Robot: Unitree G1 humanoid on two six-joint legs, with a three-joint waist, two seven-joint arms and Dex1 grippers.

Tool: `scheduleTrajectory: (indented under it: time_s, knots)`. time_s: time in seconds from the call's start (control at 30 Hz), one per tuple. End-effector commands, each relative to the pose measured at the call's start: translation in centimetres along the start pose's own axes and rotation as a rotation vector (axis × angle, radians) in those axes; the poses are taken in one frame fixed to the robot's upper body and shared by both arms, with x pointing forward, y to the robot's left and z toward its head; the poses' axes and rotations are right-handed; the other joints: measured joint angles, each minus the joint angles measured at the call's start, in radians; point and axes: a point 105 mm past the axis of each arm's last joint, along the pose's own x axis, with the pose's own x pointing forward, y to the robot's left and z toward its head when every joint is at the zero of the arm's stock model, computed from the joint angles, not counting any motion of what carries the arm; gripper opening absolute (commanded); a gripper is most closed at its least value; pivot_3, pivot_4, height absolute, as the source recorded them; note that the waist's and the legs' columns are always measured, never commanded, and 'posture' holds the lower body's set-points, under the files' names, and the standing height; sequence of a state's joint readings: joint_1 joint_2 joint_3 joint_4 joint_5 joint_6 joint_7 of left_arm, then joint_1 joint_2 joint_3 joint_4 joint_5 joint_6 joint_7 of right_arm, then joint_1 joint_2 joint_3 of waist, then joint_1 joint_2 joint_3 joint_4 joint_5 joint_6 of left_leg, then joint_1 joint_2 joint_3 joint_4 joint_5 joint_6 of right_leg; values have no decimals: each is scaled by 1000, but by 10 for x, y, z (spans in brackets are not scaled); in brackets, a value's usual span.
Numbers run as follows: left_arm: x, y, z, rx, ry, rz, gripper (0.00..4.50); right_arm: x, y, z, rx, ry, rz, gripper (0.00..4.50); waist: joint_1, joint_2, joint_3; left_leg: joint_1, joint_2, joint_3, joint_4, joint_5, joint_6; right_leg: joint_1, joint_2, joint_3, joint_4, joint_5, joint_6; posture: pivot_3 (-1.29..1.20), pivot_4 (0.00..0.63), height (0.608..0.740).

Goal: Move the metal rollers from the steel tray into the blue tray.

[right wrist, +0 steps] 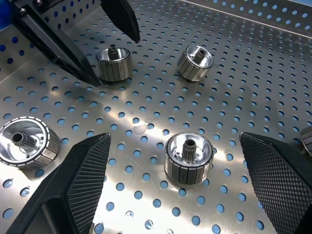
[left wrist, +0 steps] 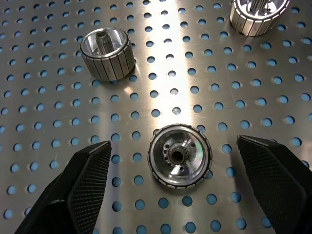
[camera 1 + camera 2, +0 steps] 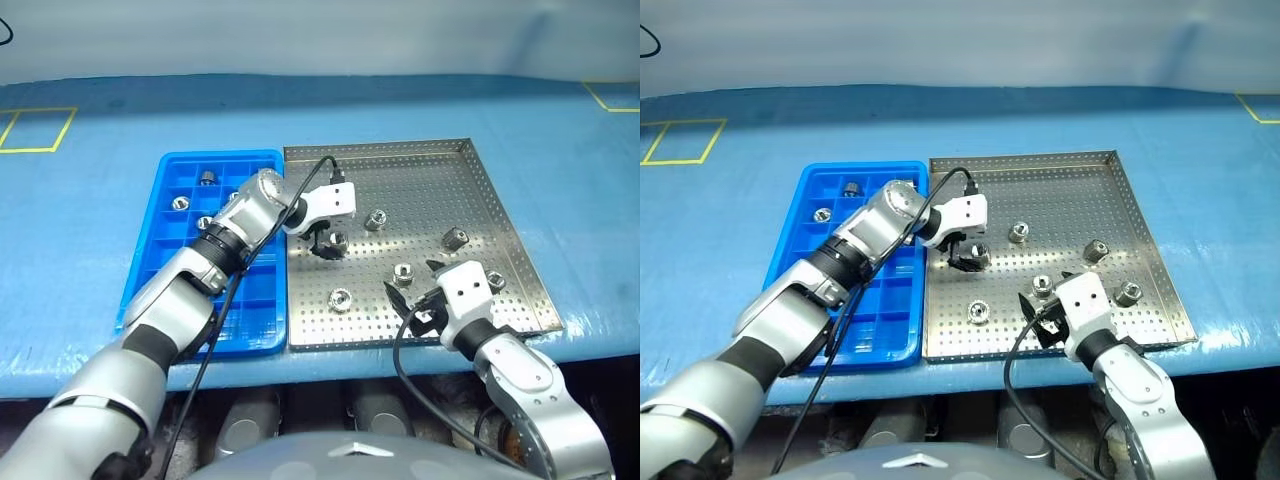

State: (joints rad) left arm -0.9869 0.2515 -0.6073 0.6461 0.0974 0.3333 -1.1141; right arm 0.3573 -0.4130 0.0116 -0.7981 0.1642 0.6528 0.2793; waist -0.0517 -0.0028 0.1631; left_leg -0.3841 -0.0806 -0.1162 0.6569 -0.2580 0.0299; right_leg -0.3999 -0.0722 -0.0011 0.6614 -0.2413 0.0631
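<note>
The steel tray [image 3: 367, 212] holds several metal rollers, among them one at the centre [image 3: 376, 219], one at the right [image 3: 455, 238] and one near the front [image 3: 339, 298]. My left gripper [image 3: 328, 246] hangs open low over the tray's left part, its fingers [image 2: 87, 180] straddling an upright roller [image 2: 180, 154] without touching it. At the tray's front, my right gripper [image 3: 415, 282] is open, and another roller [image 1: 189, 158] stands just ahead between its fingers [image 1: 83, 175]. The blue tray [image 3: 150, 270] lies left of the steel tray with a few rollers [image 3: 180, 203] in its far compartments.
Both trays rest on a blue table covering [image 3: 90, 230] close to the front edge. Yellow tape squares [image 3: 35, 130] mark the far left and far right of the table. A black cable [image 3: 320, 165] arches over the left wrist.
</note>
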Motion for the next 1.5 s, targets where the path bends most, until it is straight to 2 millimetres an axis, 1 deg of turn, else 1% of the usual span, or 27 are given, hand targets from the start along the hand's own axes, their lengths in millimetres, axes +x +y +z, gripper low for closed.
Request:
scheduleTrajectory:
  time_s: [0.03,0.07,0.2,0.27,0.3,0.4,0.47,0.5,0.57,0.67,0.7,0.77,0.87,0.93,0.97,1.07,1.2,1.37,1.5]
  knots:
    - [3,-1,-1,11,5,-7,4136,-3,0,16,-23,-70,-11,4500,-2,0,0,0,0,0,1,0,1,0,0,0,0,0,0,-145,150,740]
    - [5,-2,-2,5,6,-12,3934,-2,0,17,-25,-71,-11,4500,-3,0,0,0,0,0,1,-1,1,0,0,1,0,0,1,-145,150,740]
    - [8,-4,-2,-11,-4,-14,2630,-1,-1,18,-26,-77,-13,4500,-7,0,0,0,0,1,3,-1,2,1,0,1,0,1,1,-147,150,740]
    - [6,-2,2,-20,-32,-4,1940,0,-1,19,-28,-79,-14,4500,-6,0,0,0,0,1,4,-1,2,1,0,1,0,1,2,-143,150,740]
    - [4,0,5,-26,-52,5,1697,0,-1,19,-29,-79,-14,4500,-6,0,0,0,0,1,4,-1,2,2,0,1,0,1,2,-138,150,740]
    - [-7,11,17,-53,-133,68,1706,1,-1,20,-31,-84,-8,4500,-7,0,0,0,0,1,4,-2,3,1,0,1,0,1,2,-121,150,740]
    - [-25,23,28,-71,-212,145,1706,4,1,25,-25,-105,6,4500,-10,0,0,0,0,1,4,-2,3,1,0,2,0,1,3,-92,150,740]
    - [-40,31,33,-89,-262,197,1706,7,3,29,-20,-121,21,4500,-10,0,0,0,0,1,4,-2,3,0,0,2,1,2,3,-85,150,740]
    - [-62,39,37,-103,-319,274,1706,11,7,34,-19,-139,44,4500,-10,0,0,0,0,1,4,-1,2,-1,0,3,2,2,2,-57,150,740]
    - [-102,42,33,-117,-372,393,1706,21,17,41,-48,-150,102,4500,-10,1,0,0,1,2,3,1,-2,-2,0,4,2,2,2,-21,150,740]
    - [-118,41,25,-126,-366,451,1706,26,22,46,-60,-158,119,4500,-9,1,0,0,1,2,3,1,-3,-2,0,5,3,2,2,-4,150,740]
    - [-139,36,11,-138,-337,534,1706,34,29,54,-67,-173,144,4500,-11,1,0,0,2,4,2,2,-4,-4,0,8,4,3,0,31,150,740]
    - [-171,17,-26,-220,-263,678,1706,49,52,68,-95,-192,255,4500,-2,1,0,-1,2,5,0,3,-6,-9,0,12,6,3,-1,69,150,740]
    - [-186,1,-50,-285,-211,758,1706,56,65,75,-129,-200,318,4500,14,0,0,-1,3,5,-1,3,-6,-10,0,13,6,4,-2,89,150,740]
    - [-190,-5,-56,-302,-195,778,1706,58,68,77,-137,-203,330,4500,23,0,0,-1,3,5,-2,3,-6,-10,1,13,6,4,-2,98,150,740]
    - [-200,-22,-83,-388,-126,866,1706,64,77,85,-134,-224,377,4500,63,-1,0,-1,2,3,-1,3,-6,-13,3,10,4,4,-2,145,150,740]
    - [-207,-41,-111,-482,-28,991,1706,68,85,86,-146,-226,429,4500,97,-3,-1,-1,1,3,0,2,-5,-11,3,11,0,6,0,177,150,740]
    - [-203,-51,-135,-547,83,1076,1706,69,87,85,-147,-221,450,4500,121,-4,-2,-1,2,3,-1,3,-6,-11,3,11,1,7,-1,190,150,740]
    - [-193,-50,-141,-556,107,1072,1706,69,87,83,-143,-218,449,4500,128,-4,-2,-1,3,2,-1,3,-8,-12,3,10,1,7,-3,180,150,740]
